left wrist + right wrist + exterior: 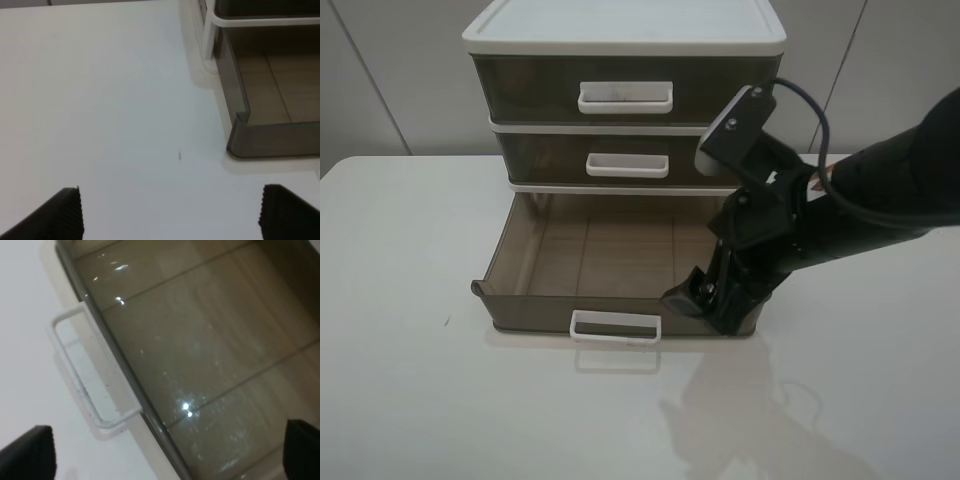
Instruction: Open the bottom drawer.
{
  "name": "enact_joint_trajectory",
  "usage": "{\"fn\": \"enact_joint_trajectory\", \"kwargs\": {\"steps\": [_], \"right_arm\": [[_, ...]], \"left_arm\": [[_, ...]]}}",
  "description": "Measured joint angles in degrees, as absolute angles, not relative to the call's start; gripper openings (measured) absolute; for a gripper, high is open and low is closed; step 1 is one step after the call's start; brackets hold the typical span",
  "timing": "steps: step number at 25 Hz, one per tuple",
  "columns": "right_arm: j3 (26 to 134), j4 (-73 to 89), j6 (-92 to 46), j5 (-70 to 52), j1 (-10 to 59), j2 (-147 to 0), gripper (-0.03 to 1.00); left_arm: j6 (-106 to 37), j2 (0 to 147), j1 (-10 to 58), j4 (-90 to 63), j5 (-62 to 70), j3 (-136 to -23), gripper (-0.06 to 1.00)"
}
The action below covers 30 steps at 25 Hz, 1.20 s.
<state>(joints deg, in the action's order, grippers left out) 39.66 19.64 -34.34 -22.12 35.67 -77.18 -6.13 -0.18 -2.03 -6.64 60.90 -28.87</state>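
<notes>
The bottom drawer (535,308), shallow and smoky-brown, stands pulled far out of the cabinet, and nothing shows inside it. Its thin white loop handle (615,326) is on the front wall. My right gripper (705,295) is open at the drawer's front right corner, just right of the handle. In the right wrist view the gripper (165,455) shows one fingertip over the table and one over the drawer's inside (210,330), with the handle (85,375) free beside it. My left gripper (177,220) is open and empty above the table, left of the drawer's front left corner (270,142).
The middle drawer (545,160) and the top drawer (525,90) are shut, under a white cabinet lid (620,25). The cabinet stands at the back of a glossy white table (430,400). The right arm's black cable (815,110) loops beside the cabinet.
</notes>
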Motion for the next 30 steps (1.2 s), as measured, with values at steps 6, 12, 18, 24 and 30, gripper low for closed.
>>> {"fn": "enact_joint_trajectory", "kwargs": {"steps": [6, 12, 18, 24, 30], "right_arm": [[39.66, 14.39, -16.07, -32.19, 21.83, -66.43, 0.79], [39.64, 11.54, -6.69, -40.74, 6.83, -51.76, 0.79], [39.64, 8.11, -2.89, -47.36, 1.27, -33.4, 0.79], [39.64, 5.4, -1.7, -54.17, 1.14, -16.66, 0.79], [39.51, 1.54, -1.44, -57.11, 1.14, -5.96, 0.79]], "left_arm": [[-6.13, -0.18, -2.03, -6.64, 60.9, -28.87, 0.72], [-6.13, -0.18, -2.03, -6.64, 60.9, -28.87, 0.72], [-6.13, -0.18, -2.03, -6.64, 60.9, -28.87, 0.72], [-6.13, -0.18, -2.03, -6.64, 60.9, -28.87, 0.72], [-6.13, -0.18, -2.03, -6.64, 60.9, -28.87, 0.72]]}}
